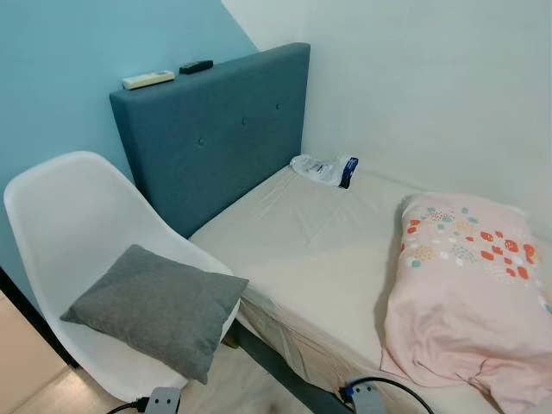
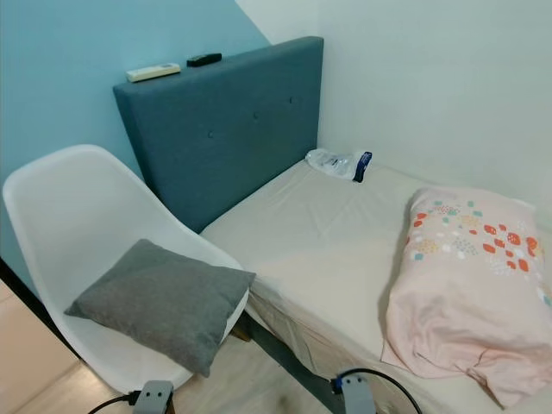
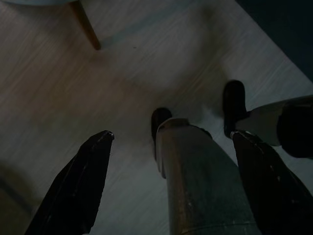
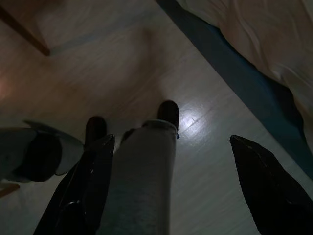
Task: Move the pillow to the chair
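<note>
A grey square pillow [image 1: 158, 307] lies flat on the seat of a white shell chair [image 1: 69, 216], one corner hanging over the seat's front edge. To its right is the bed, where a pink pillow [image 1: 470, 293] with coloured dots rests. Both arms hang low beside my legs. My left gripper [image 3: 172, 134] is open above the wooden floor with nothing between its fingers [image 3: 78, 186]. Over the floor beside the bed base, my right gripper [image 4: 172, 141] is open too and holds nothing.
The bed [image 1: 319, 250] has a beige sheet and a blue padded headboard [image 1: 216, 129] against the wall. Two remotes [image 1: 148, 79] lie on top of the headboard. A crumpled plastic packet [image 1: 326, 169] sits at the head of the bed. One chair leg [image 3: 87, 27] stands near my feet.
</note>
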`<state>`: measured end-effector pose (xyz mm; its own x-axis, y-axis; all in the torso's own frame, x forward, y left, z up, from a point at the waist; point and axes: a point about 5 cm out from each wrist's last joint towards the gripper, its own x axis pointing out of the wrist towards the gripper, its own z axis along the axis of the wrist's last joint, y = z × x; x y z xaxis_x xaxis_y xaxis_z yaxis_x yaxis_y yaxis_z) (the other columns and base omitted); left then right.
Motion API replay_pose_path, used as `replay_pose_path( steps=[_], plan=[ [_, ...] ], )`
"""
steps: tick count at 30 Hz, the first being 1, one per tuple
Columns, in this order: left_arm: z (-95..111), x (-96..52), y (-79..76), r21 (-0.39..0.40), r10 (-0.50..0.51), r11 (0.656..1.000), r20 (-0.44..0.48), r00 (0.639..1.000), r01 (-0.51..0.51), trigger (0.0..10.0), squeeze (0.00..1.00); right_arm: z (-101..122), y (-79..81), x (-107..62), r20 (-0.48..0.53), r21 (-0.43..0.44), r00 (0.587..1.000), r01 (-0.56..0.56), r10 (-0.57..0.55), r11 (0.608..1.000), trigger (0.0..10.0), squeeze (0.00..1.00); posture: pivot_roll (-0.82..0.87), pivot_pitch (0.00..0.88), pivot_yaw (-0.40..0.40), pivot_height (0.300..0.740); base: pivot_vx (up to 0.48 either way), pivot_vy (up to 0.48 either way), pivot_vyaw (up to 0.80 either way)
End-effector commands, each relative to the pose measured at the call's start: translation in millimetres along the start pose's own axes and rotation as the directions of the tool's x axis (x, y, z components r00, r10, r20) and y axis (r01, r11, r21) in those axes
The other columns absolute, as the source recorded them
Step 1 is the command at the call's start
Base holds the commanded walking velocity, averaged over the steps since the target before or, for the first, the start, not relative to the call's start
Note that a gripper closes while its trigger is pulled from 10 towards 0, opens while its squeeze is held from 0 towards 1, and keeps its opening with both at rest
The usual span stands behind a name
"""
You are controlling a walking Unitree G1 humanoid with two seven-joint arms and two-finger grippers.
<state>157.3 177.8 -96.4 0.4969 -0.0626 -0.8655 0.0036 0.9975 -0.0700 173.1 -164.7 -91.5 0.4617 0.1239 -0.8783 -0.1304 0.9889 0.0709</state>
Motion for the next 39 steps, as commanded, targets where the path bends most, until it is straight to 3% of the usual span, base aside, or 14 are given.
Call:
replay_pose_path(
  steps=[1, 5, 6, 8, 9, 10, 13, 17, 19, 23, 24, 31, 39],
  plan=[
    [5, 0.3, 1.6, -0.017, 0.014, 1.000, 0.018, 1.000, -0.014, 10.0, 0.00, -2, 4.0, 0.5, -0.019, -0.044, 1.000, -0.018, 0.017, 0.999, 10.0, 0.00, 0.08, 0.000, -0.058, 0.740, 0.000, 0.000, 0.00],
    [1, -0.2, 1.6, -0.009, 0.015, 1.000, 0.008, 1.000, -0.015, 10.0, 0.00, -5, 1.2, -0.2, -0.038, -0.073, 0.999, -0.017, 0.014, 0.997, 10.0, 0.00, 0.06, 0.000, -0.044, 0.740, 0.000, 0.000, -0.11],
    [-3, -0.5, 1.0, 0.005, 0.017, 1.000, -0.007, 1.000, -0.017, 10.0, 0.00, -6, -10.6, -2.5, -0.042, -0.048, 0.999, 0.016, -0.018, 0.999, 10.0, 0.00, 0.04, 0.000, -0.018, 0.740, 0.000, 0.000, -0.80],
    [-3, -0.5, 1.0, 0.005, 0.017, 1.000, -0.007, 1.000, -0.017, 10.0, 0.00, -6, -10.6, -2.5, -0.042, -0.048, 0.999, 0.016, -0.018, 0.999, 10.0, 0.00, 0.04, 0.000, -0.018, 0.740, 0.000, 0.000, -0.80],
    [-4, -0.4, 0.0, 0.022, 0.015, 1.000, -0.012, 1.000, -0.014, 10.0, 0.00, -7, -22.7, -5.2, -0.040, -0.020, 0.997, 0.059, -0.059, 0.998, 10.0, 0.00, 0.02, 0.000, -0.001, 0.740, 0.000, 0.000, -0.80],
    [-4, -0.4, 0.0, 0.022, 0.015, 1.000, -0.012, 1.000, -0.014, 10.0, 0.00, -7, -22.7, -5.2, -0.040, -0.020, 0.997, 0.059, -0.059, 0.998, 10.0, 0.00, 0.02, 0.000, -0.001, 0.740, 0.000, 0.000, -0.80],
    [-1, 0.2, -3.0, 0.112, -0.011, 0.994, -0.009, 1.000, 0.012, 10.0, 0.00, -10, -35.8, -8.7, -0.020, 0.075, 0.993, 0.114, -0.113, 0.991, 10.0, 0.00, 0.01, 0.000, 0.017, 0.740, 0.000, 0.000, 0.00],
    [2, -0.3, 4.0, 0.151, 0.010, 0.988, -0.009, 1.000, -0.009, 10.0, 0.00, -16, -35.1, -9.3, -0.033, 0.080, 0.992, 0.121, -0.118, 0.989, 10.0, 0.00, 0.00, 0.000, 0.014, 0.740, 0.000, 0.000, 0.00],
    [6, -2.0, 16.8, 0.134, 0.055, 0.989, 0.002, 0.998, -0.055, 10.0, 0.00, -18, -27.1, -7.5, -0.040, 0.069, 0.995, 0.094, -0.092, 0.993, 10.0, 0.00, 0.03, 0.000, -0.009, 0.740, 0.000, 0.000, 0.00],
    [15, -3.4, 26.9, 0.093, 0.082, 0.992, 0.036, 0.996, -0.085, 10.0, 0.00, -17, -18.6, -5.4, -0.044, 0.016, 0.997, 0.063, -0.062, 0.998, 10.0, 0.00, 0.06, 0.000, -0.047, 0.740, 0.000, 0.000, 0.00],
    [15, -4.8, 33.2, 0.031, 0.120, 0.992, 0.047, 0.992, -0.121, 10.0, 0.00, -17, -13.9, -4.2, -0.064, -0.034, 0.997, 0.040, -0.042, 0.999, 10.0, 0.00, 0.09, 0.000, -0.068, 0.740, 0.000, 0.000, 0.00],
    [7, -6.1, 35.0, -0.076, 0.176, 0.982, 0.047, 0.983, -0.172, 10.0, 0.00, -6, -9.9, -2.2, -0.064, -0.106, 0.998, 0.009, -0.016, 0.994, 10.0, 0.00, 0.12, 0.000, -0.092, 0.740, 0.000, 0.000, -0.46],
    [-7, -7.2, 32.1, -0.088, 0.180, 0.980, 0.009, 0.984, -0.179, 10.0, 0.00, 2, -11.9, -1.8, -0.055, -0.121, 0.998, 0.020, -0.027, 0.992, 10.0, 0.00, 0.14, 0.000, -0.101, 0.740, 0.000, 0.000, -0.80]
  ],
)
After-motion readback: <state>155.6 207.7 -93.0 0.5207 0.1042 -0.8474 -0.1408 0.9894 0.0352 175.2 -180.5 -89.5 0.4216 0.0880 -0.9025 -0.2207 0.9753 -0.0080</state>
